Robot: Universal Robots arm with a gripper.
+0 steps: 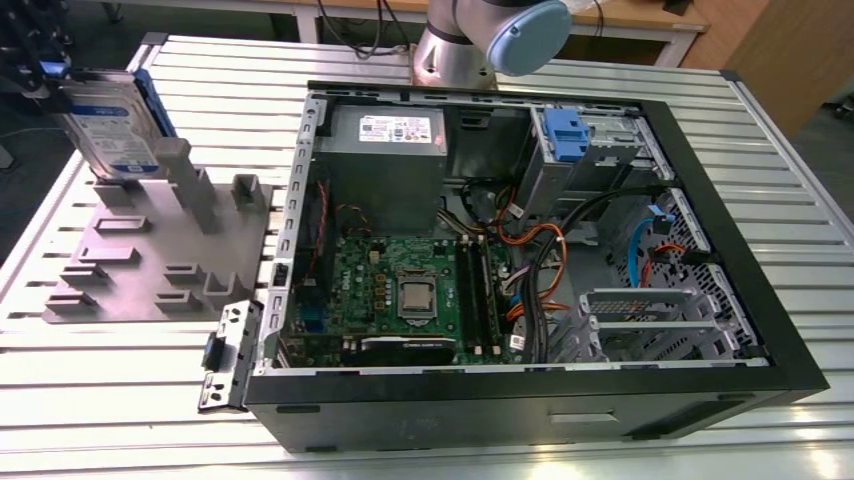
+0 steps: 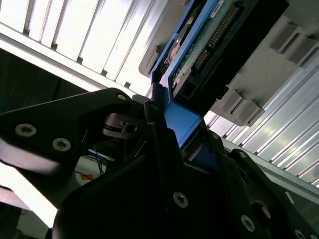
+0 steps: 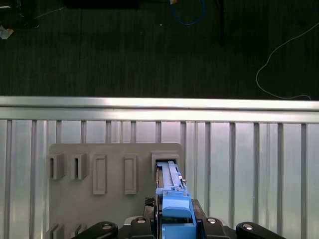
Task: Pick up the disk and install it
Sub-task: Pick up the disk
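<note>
Apparently mid pick-up: hand [image 2: 182, 127] clamped on blue rail [image 3: 174, 201] of disk [image 1: 114, 130], upright btwn grey plate [image 1: 147, 270] pegs [image 1: 174, 165]; any lift calls for square, firm grip.

Your slatted aluminium table [image 1: 107, 380] carries a grey pegged plate [image 1: 147, 250] beneath the pincer [image 3: 175, 219]. An open computer case [image 1: 534, 410] lies well apart.
</note>
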